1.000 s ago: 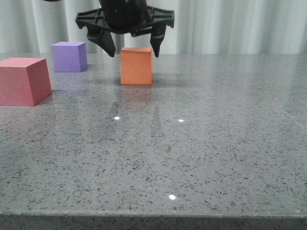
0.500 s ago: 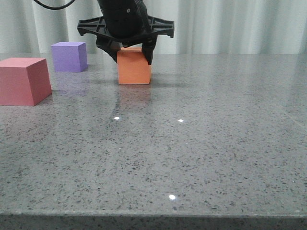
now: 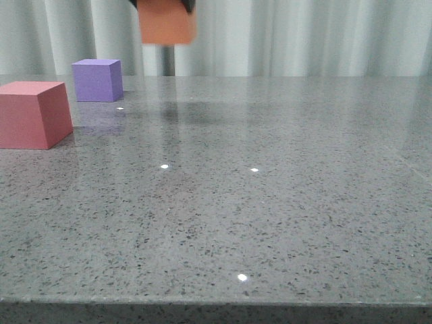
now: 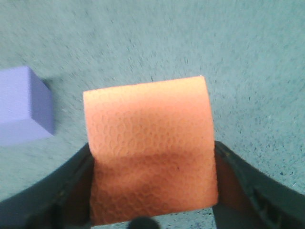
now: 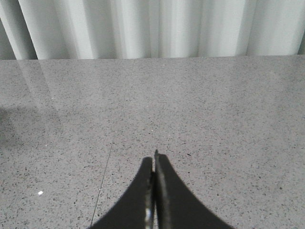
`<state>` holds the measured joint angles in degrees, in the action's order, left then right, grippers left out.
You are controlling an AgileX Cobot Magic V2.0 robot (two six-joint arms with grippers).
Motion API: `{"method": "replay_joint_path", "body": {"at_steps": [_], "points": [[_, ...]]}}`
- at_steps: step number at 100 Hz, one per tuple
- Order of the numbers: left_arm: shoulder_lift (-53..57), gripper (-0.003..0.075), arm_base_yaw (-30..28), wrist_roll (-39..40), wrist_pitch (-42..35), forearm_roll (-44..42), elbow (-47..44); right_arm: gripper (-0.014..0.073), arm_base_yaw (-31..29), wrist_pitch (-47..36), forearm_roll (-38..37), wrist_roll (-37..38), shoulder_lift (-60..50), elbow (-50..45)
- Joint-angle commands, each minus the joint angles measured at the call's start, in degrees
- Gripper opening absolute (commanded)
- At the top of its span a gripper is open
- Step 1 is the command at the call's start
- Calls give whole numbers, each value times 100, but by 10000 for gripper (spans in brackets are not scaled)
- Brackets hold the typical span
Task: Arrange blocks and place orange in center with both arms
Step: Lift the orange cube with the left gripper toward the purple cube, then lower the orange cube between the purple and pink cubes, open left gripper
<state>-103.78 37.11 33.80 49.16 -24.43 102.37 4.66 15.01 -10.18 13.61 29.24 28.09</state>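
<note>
Surface [image 3: 283,202]: grey speckled stone look, polished, throws back light spots and faint reflections of the blocks. Pale pleated curtain [image 3: 304,37] behind it.

Delta vs half a second ago: the orange cube [image 3: 167,25] was sitting on the surface mid-back with my left jaws closed on its top. Now it's off the surface, up at the top edge of the front view, shifted a bit left, motion-blurred. Only a soft shadow where it stood. A second ago those jaws were spread above it, not touching.

Pinkish-red cube [image 3: 32,113]: largest in the front view, near left edge, flat on the surface, matte, crisp edges. Hasn't moved.

Purple cube [image 3: 97,79]: further back, behind and right of the pinkish-red one, well apart from it, matte, sharp corners. Hasn't moved either. Left wrist view also catches it below, off to one side of the orange cube.

Orange cube in the left wrist view: sits in the lower middle of the frame, matte foam-like face with a fine cell/honeycomb texture, square outline, sharp edges.

Left gripper [image 4: 152,191]: black fingers [image 4: 248,186] flank the cube on both sides, jaws pinching it. In the front view the gripper is almost entirely cut off at the top.

Right gripper [image 5: 153,191]: black tapered fingers, jaws pressed together tip to tip, hovering over bare surface, not in the front view
</note>
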Motion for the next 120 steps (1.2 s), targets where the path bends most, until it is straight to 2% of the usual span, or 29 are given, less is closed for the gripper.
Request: {"method": "replay_joint_path", "body": {"at_steps": [1,15,32,46,59,67,120], "points": [[556,274,-81,-210,-75,-140,190,-67,-49,-408,-78,-30,38,160],[860,274,-348,-402,67,-98,19,-67,-49,-408,-78,-30,38,160],[1186,274,-945,-596,-137,230,-602,-67,-49,-408,-78,-30,38,160],[1397,274,-1415,-875,-589,488,-1243,-67,-49,-408,-78,-30,38,160],[1425,274,-1763,-1640,-1145,1234,-1609,-67,-49,-408,-78,-30,38,160],[1413,274,-1924,-1836,-1366,1540,-1748,-67,-49,-408,-78,-30,38,160],[582,274,-2044,-1836,-1650,1564,-1869,-67,-49,-408,-78,-30,38,160]]}}
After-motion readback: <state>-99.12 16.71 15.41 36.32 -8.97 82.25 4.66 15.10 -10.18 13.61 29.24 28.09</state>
